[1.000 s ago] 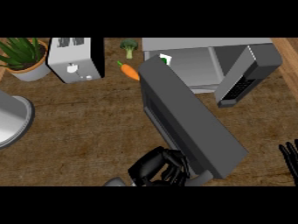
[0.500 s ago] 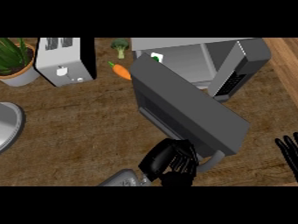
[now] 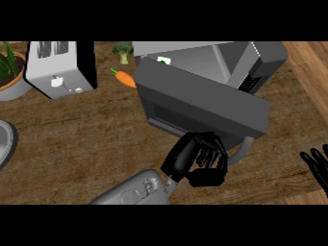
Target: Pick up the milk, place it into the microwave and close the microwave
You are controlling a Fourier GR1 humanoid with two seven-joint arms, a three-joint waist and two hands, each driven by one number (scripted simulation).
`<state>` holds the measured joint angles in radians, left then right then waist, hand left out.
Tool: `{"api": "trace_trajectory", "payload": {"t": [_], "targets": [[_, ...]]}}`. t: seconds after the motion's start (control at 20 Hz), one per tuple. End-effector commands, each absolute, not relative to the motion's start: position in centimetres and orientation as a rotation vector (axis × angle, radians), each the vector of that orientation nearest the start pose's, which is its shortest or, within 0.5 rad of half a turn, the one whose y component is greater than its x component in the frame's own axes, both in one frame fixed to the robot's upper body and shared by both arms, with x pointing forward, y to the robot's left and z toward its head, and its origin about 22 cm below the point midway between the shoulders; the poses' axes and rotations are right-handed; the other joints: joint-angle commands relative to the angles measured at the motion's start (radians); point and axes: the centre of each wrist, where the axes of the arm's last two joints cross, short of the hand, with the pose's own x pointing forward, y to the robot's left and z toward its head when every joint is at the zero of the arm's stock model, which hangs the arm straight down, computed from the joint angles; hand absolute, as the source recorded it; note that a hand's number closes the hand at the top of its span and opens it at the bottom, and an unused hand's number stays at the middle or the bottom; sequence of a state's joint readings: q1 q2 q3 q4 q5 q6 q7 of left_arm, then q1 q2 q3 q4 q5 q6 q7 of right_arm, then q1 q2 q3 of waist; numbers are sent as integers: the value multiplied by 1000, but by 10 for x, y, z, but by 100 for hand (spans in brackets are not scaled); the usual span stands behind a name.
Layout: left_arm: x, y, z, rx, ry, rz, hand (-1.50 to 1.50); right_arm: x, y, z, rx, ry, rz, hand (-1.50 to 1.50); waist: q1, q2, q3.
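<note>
In the head view, the grey box-shaped microwave [image 3: 255,62] stands at the far edge of the wooden counter [image 3: 74,139], its dark grey door [image 3: 202,103] swung partway in. The small white milk carton with a green mark [image 3: 164,61] shows inside the cavity, so placing looks done and only closing remains. The left hand [image 3: 198,161], fingers curled and holding nothing, presses against the door's near edge by the handle. The right hand [image 3: 327,170] rests spread, fingers up, at the counter's right edge.
</note>
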<state>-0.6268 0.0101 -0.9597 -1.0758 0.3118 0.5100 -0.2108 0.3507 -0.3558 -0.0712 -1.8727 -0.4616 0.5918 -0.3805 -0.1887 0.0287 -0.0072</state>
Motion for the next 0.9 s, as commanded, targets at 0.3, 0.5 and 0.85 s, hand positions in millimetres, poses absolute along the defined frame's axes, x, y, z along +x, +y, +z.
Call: {"api": "trace_trajectory", "payload": {"t": [0.3,0.5,0.85], "targets": [[307,-4,27,-180,-1796,-513,150,155,-317,58,565,-1914,237,-150,-35,18,2],[324,-4,37,-183,-1784,-469,150,156,-324,68,541,-1910,249,-150,-48,25,2],[344,0,48,-180,-1777,-373,150,160,-328,84,520,-1932,261,-150,-66,34,2]]}}
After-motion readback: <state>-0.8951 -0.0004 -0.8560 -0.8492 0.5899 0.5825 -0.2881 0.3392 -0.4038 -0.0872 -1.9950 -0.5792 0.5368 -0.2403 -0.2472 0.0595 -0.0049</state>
